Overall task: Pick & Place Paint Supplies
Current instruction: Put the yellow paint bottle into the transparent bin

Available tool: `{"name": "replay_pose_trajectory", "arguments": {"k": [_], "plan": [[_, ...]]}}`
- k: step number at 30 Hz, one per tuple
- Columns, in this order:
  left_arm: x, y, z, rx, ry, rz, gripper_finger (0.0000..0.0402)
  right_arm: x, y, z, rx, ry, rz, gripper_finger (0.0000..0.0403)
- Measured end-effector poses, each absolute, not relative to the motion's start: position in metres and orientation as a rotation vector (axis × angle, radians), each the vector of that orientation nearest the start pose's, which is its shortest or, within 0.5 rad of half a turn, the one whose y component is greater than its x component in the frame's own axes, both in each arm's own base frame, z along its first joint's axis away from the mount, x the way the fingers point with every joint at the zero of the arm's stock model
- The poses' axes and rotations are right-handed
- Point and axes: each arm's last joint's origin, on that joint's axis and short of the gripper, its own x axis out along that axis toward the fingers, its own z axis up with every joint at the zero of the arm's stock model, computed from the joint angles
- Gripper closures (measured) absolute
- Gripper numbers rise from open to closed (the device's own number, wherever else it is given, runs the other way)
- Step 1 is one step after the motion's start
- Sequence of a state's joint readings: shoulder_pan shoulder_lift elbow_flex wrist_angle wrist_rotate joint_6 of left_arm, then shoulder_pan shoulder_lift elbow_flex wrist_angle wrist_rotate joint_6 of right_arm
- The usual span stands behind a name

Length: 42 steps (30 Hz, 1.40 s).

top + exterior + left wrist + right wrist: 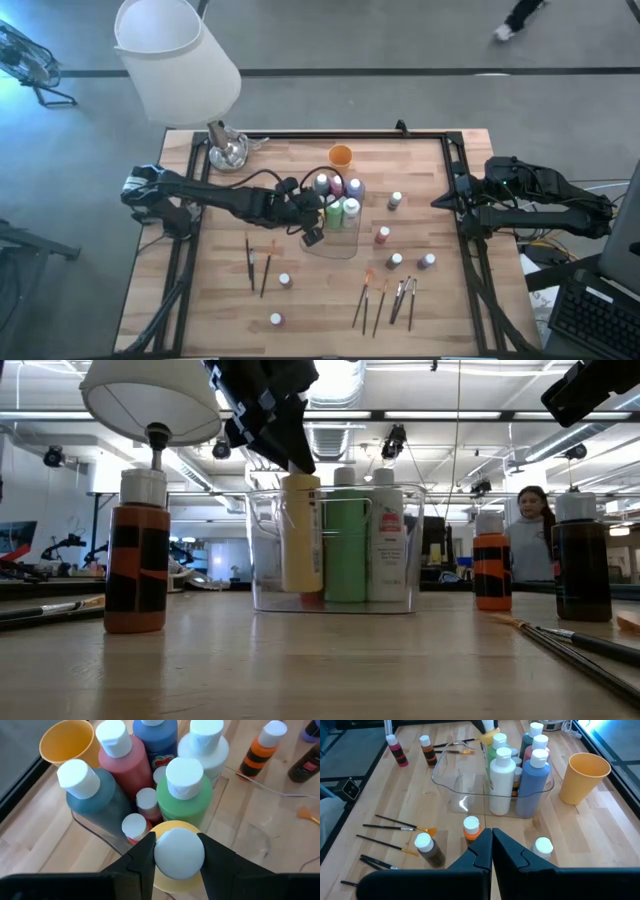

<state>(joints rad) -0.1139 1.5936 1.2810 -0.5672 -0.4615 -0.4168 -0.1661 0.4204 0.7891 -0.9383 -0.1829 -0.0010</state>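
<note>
My left gripper reaches over the clear tray at the table's middle and holds a yellow paint bottle that stands among several other bottles in the tray: green, white, blue, red and teal. My right gripper is shut and touches nothing, parked at the table's right edge. Loose small bottles and thin brushes lie on the wood. The orange cup stands just beyond the tray. My left gripper pinches the yellow bottle's white cap between its two fingers, coming from above and pointing down. The bottle hangs upright below them, inside the tray's left half. Whether its base rests on the tray floor I cannot tell.
A lamp with a white shade stands at the far-left corner on a metal base. Three dark brushes lie left of the tray, with two small bottles near them. More bottles and brushes lie right of the tray.
</note>
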Motion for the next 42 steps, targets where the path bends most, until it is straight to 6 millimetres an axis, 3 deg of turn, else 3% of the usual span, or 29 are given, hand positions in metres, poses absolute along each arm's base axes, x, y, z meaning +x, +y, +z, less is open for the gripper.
{"name": "replay_pose_trajectory", "arguments": {"k": [7,25,33,42], "plan": [[0.337,-0.019,0.266,-0.137,0.748,0.493,0.0275,0.067,-0.006,0.304,0.098,0.561,0.017,0.0394],[0.34,-0.01,0.266,-0.079,0.729,0.485,0.0266,0.067,-0.006,0.304,0.098,0.561,0.016,0.0394],[0.34,-0.01,0.266,-0.076,0.728,0.473,0.0238,0.067,-0.006,0.304,0.098,0.561,0.017,0.0394],[0.335,-0.012,0.277,-0.113,0.718,0.407,0.0172,0.067,-0.006,0.304,0.098,0.561,0.017,0.0394]]}}
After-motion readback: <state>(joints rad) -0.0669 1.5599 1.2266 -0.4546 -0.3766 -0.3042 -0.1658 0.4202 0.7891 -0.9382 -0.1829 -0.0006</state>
